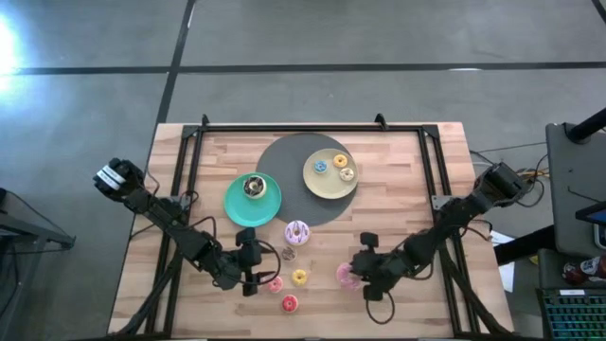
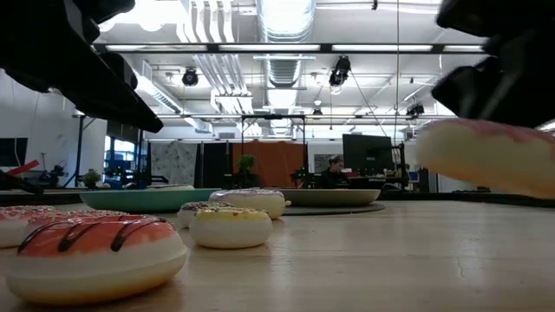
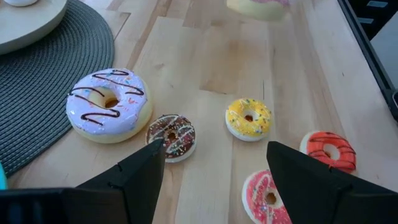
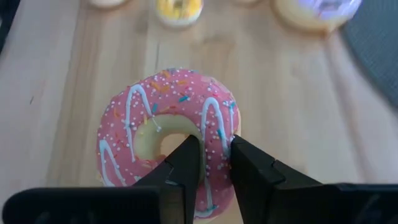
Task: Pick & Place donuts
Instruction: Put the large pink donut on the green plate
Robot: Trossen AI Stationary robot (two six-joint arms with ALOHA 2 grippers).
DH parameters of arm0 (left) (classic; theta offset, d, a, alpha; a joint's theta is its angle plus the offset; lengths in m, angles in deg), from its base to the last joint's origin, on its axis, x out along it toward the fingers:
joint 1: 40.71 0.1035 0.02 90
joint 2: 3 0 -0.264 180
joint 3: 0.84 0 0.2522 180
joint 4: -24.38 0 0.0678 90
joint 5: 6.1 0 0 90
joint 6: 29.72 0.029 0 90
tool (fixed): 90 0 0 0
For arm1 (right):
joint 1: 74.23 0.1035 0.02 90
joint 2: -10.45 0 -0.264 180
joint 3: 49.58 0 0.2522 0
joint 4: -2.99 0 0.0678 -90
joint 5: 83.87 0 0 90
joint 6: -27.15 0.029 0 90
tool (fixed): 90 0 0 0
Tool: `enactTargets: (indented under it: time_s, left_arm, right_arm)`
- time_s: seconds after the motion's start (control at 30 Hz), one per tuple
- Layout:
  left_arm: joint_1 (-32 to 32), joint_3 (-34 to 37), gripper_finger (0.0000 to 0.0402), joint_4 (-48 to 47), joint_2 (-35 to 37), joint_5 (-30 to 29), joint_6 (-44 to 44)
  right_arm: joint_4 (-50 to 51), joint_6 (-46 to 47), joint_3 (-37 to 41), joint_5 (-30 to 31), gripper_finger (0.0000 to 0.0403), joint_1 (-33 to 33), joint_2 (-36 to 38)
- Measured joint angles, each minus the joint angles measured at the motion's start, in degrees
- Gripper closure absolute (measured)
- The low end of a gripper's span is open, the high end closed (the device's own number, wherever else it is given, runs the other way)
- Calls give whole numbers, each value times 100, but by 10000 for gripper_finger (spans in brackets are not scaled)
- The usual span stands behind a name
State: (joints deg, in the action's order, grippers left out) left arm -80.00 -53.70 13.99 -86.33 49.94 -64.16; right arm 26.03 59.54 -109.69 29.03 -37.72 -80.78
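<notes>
Right gripper (image 4: 208, 165): reached in low from the table's right edge toward the front centre, its fingers pinched on the rim of the large pink donut (image 4: 168, 134), which is seen raised off the wooden table (image 1: 407, 170) in the low view. Left gripper (image 3: 214, 165): extended low from the left edge, fingers spread and empty above the small brown donut (image 3: 174, 135), with the lilac donut (image 3: 109, 104), yellow donut (image 3: 249, 118), red donut (image 3: 329, 149) and small pink donut (image 3: 264, 196) lying near it. Further donuts are held on the teal plate (image 1: 237, 204) and pale-yellow plate (image 1: 317, 185) by the grey mat (image 1: 284, 156).
</notes>
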Motion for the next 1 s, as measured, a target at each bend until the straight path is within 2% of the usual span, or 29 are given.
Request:
enactTargets:
  time_s: [0.2, 0.5, 0.77, 1.0]
  left_arm:
    - [-239, -24, 145, -371, 27, -339, -128]
    - [-998, -103, 145, -1075, 624, -1427, -438]
    - [-1605, -101, 145, -1644, 841, -2412, -970]
    - [-1726, -96, 145, -1725, 790, -2553, -1105]
  right_arm:
    - [-67, -922, -277, -54, 324, -522, 42]
    - [-200, -2140, -822, -108, 330, -1525, 38]
    - [-1091, -3023, -1112, -1207, 327, -2595, 36]
    - [-1178, -3366, -1490, -1705, 331, -3116, -225]
